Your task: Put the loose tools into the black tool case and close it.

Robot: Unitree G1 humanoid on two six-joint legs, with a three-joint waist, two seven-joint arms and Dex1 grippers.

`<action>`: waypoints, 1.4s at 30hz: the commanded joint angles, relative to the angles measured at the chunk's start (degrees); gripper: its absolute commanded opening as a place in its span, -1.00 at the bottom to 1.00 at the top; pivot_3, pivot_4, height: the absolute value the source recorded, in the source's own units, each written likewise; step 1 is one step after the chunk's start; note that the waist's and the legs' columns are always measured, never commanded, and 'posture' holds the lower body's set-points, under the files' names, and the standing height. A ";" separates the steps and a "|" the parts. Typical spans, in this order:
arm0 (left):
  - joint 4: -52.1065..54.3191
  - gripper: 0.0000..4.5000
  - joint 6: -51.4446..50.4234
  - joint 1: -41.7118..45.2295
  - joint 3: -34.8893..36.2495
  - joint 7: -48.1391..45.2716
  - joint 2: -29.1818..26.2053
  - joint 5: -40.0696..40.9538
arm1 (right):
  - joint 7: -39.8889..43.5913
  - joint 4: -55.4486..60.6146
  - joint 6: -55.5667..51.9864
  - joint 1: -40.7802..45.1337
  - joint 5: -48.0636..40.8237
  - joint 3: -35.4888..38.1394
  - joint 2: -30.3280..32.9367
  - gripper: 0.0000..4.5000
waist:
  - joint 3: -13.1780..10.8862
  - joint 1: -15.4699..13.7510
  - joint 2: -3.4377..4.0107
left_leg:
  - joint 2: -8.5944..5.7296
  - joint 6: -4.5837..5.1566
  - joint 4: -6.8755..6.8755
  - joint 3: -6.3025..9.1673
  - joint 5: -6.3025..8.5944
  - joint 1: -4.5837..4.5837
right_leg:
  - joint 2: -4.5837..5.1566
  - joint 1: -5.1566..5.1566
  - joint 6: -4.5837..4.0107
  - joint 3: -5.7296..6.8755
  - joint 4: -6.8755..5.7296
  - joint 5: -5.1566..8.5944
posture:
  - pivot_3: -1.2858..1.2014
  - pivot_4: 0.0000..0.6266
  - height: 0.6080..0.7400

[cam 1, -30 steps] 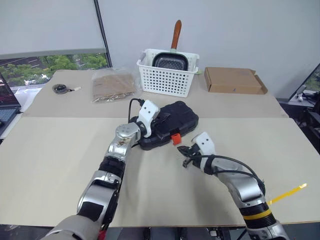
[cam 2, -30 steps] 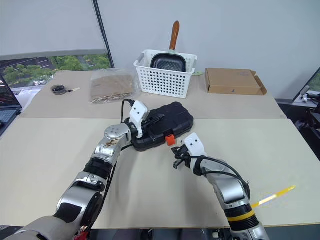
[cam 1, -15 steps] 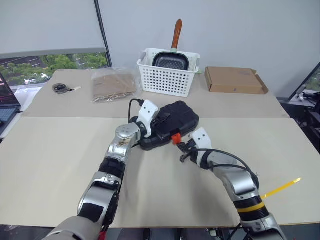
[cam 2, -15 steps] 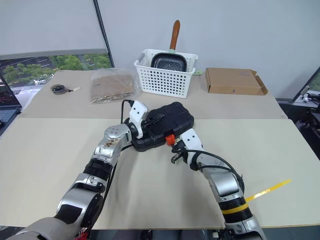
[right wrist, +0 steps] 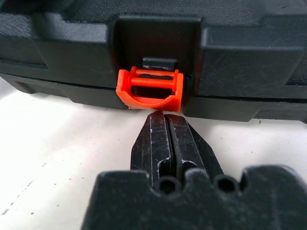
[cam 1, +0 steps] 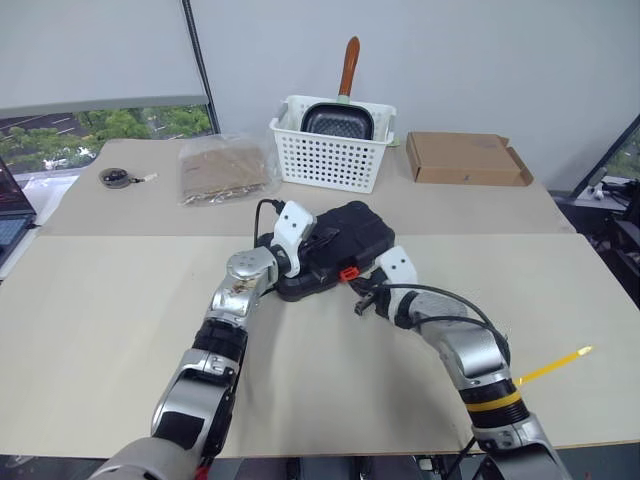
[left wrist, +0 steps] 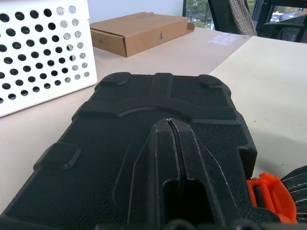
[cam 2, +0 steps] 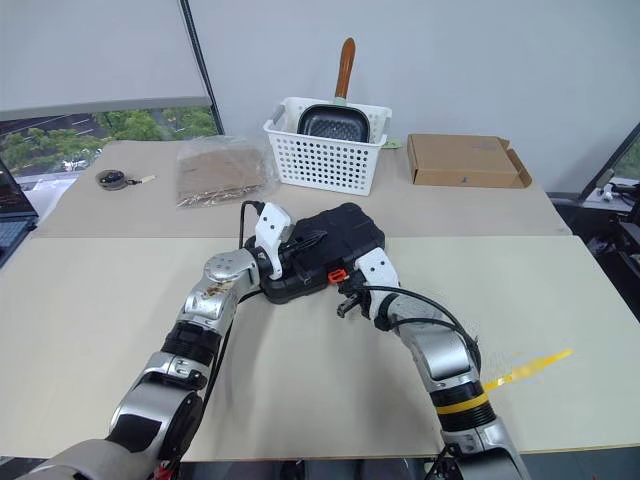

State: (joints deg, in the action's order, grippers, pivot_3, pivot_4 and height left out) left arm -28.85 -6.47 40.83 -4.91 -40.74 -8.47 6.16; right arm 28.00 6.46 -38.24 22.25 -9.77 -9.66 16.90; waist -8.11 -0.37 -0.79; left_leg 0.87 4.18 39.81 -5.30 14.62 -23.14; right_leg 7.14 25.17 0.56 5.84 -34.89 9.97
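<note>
Flat black plastic clamshell tool case [cam 1: 335, 250] lies closed on the beige tabletop [cam 1: 110, 320], lid down on base, small orange plastic latch [right wrist: 150, 89] on its front edge facing the right gripper. Left gripper [left wrist: 170, 125] has both black fingers pressed together, nothing between them, resting flat on top of the case lid, tips pointing across the ribbed lid surface toward its far edge. Right gripper [right wrist: 165, 125] also has its two black fingers squeezed together with nothing held, tips just in front of and slightly below the orange latch, very near it; contact cannot be told. In the head views the right gripper [cam 1: 366, 296] sits on the table side of the case's front edge, the left gripper [cam 1: 318, 240] over the lid's left part. Beyond the case from the grippers: white slotted plastic basket [cam 1: 333, 150] holding a dark square pan with a brown wooden handle [cam 1: 349, 68] sticking up; flat brown cardboard box [cam 1: 464, 160] to the right of the basket; clear plastic bag of brown material [cam 1: 222, 170] to the basket's left; small round dark object [cam 1: 117, 178] further left near the table's edge. No loose tools seen on the tabletop around either gripper.
</note>
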 commanded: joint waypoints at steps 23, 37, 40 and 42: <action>-1.77 -0.99 -5.28 -5.72 -1.69 -0.49 -0.73 -0.21 | 3.36 10.94 -4.85 3.27 -5.55 2.53 3.12 -1.00 | 0.19 0.18 0.20 | -0.01 0.01 -0.07 -0.02 0.06 0.17 | 0.22 -0.12 0.01 0.19 0.04 0.02 | 0.03 -0.52 0.39; -4.46 -0.99 -5.39 -5.52 -4.18 -0.61 -1.71 -2.18 | 1.32 6.25 -1.94 3.58 0.82 -2.88 4.53 -1.00 | 0.23 0.32 0.25 | 0.02 -0.41 -0.08 0.00 0.30 0.24 | 0.27 -0.13 0.02 0.31 0.02 0.03 | 0.03 -0.52 0.39; -4.39 -0.99 -5.41 -5.56 -4.33 -0.65 -1.85 -2.04 | 0.46 4.73 -0.37 4.41 1.79 -3.11 3.46 -1.00 | 0.24 0.26 0.24 | 0.02 -0.42 -0.08 0.01 0.30 0.24 | 0.28 -0.13 0.03 0.32 0.03 0.03 | 0.03 -0.52 0.39; -4.15 -0.99 -5.51 -5.72 -4.40 -0.70 -1.93 -1.96 | -0.01 4.02 0.36 4.94 2.14 -2.88 2.74 -1.00 | 0.24 0.31 0.24 | 0.02 -0.42 -0.08 0.00 0.30 0.24 | 0.28 -0.12 0.03 0.32 0.02 0.02 | 0.03 -0.52 0.39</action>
State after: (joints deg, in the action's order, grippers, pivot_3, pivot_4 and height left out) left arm -26.69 -8.68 39.35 -7.08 -41.32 -9.50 6.66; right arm 28.64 9.49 -40.06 25.32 -8.00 -13.03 20.02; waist -7.87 -0.06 -0.55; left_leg 0.90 3.75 39.73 -5.31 14.93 -22.90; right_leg 7.43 25.05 0.59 6.16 -34.89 9.99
